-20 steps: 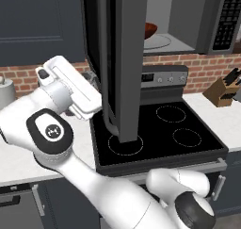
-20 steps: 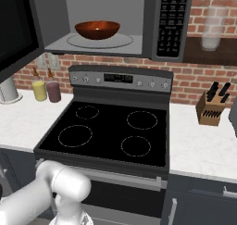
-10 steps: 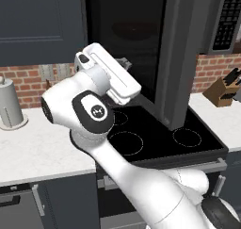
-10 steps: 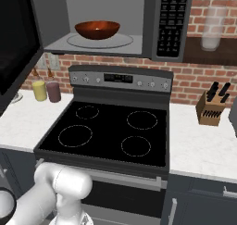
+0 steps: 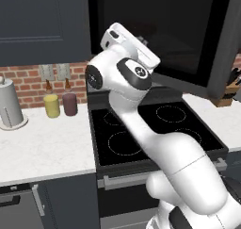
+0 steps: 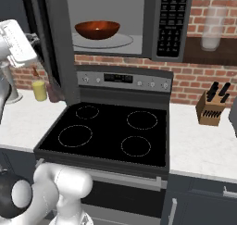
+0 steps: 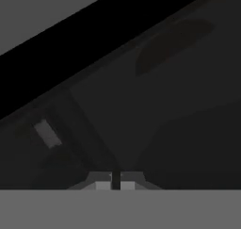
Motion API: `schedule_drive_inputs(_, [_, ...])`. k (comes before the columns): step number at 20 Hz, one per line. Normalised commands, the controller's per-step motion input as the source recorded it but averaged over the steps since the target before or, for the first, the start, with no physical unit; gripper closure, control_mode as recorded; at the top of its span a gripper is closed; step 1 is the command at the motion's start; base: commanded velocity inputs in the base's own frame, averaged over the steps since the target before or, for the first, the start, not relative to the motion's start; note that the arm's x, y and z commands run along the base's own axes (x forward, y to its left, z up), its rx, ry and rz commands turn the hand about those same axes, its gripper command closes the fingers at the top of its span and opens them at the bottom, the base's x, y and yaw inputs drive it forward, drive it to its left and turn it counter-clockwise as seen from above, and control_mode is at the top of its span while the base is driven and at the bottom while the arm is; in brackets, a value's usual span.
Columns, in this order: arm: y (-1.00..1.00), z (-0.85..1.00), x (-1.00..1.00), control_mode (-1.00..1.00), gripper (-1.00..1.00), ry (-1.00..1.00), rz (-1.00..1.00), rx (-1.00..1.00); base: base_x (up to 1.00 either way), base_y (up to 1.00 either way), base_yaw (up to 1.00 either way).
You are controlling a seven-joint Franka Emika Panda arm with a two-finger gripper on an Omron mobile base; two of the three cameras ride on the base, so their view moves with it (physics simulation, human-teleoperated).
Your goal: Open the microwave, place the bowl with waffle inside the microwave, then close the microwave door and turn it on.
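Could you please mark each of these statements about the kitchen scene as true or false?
1. The bowl sits inside the microwave. True.
2. The microwave door is fully closed. False: it stands partly open, swung out over the stove.
3. The pincer is holding the bowl. False: its tips are together and empty, close to the door's dark glass.
4. A knife block stands on the counter to the right of the stove. True.
5. A pot sits on a front burner. False: all four burners are bare.
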Motion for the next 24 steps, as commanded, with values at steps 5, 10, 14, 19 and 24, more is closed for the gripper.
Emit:
schedule_drive_inputs(5, [-0.23,0.67,1.0,-1.0,1.0,-0.01,0.32,0.23,0.0,0.0,0.0])
schedule_drive_inputs(10, [-0.23,0.45,0.8,-1.0,1.0,0.0,0.35,0.19,0.0,0.0,0.0])
schedule_drive_inputs(14, [-0.16,0.01,0.92,-1.0,1.0,0.04,0.39,0.21,0.0,0.0,0.0])
schedule_drive_inputs(19, [-0.18,-0.14,1.0,-1.0,1.0,0.11,0.39,0.16,0.0,0.0,0.0])
schedule_drive_inputs(24, [-0.04,-0.11,1.0,-1.0,1.0,0.02,0.3,0.07,0.0,0.0,0.0])
